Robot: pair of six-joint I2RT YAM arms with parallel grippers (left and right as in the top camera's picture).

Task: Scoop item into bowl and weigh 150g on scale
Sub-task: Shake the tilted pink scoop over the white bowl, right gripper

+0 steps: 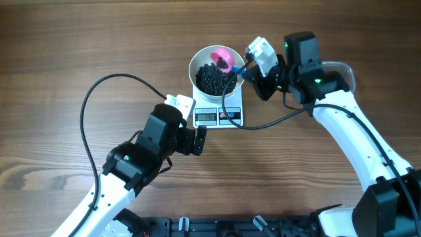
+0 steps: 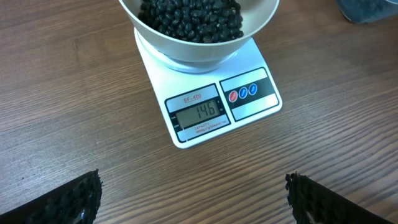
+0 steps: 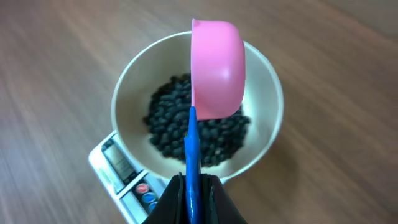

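The white bowl [image 1: 195, 66] stands on the scale [image 1: 219, 116] and holds a heap of the black item [image 1: 212, 79]. My right gripper [image 1: 248, 71] is shut on the blue handle [image 3: 191, 149] of a pink scoop [image 3: 217, 68]. The scoop hangs over the bowl [image 3: 124, 99], above the item [image 3: 174, 124], its open side towards the overhead camera and some of the item showing inside. The scale [image 2: 217, 106] shows 146 on its display. My left gripper [image 2: 194, 196] stands open over bare table in front of the scale, nothing between its fingers [image 2: 68, 199].
A bluish-grey object [image 2: 367, 9] is cut off at the top right of the left wrist view. A black cable [image 1: 105, 85] loops over the table left of the scale. The right arm [image 1: 348, 131] reaches in from the right.
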